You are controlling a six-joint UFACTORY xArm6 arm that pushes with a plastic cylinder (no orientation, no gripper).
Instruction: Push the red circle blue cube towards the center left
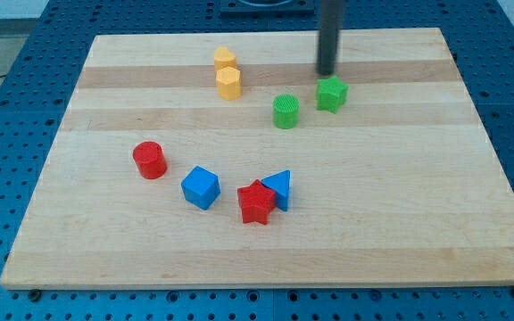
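My tip [327,73] rests on the wooden board [400,223], holding nothing, just above the green star [332,93]. Well toward the view's lower left of that star sit the red circle [149,160] and blue cube [200,187], near each other, apart; the cube is turned corner-forward.

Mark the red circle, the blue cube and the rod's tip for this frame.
red circle [149,160], camera view, on its side wall.
blue cube [201,187], camera view, near its front edge.
my tip [327,73], camera view, the rod's very end, just above the green block [332,94].
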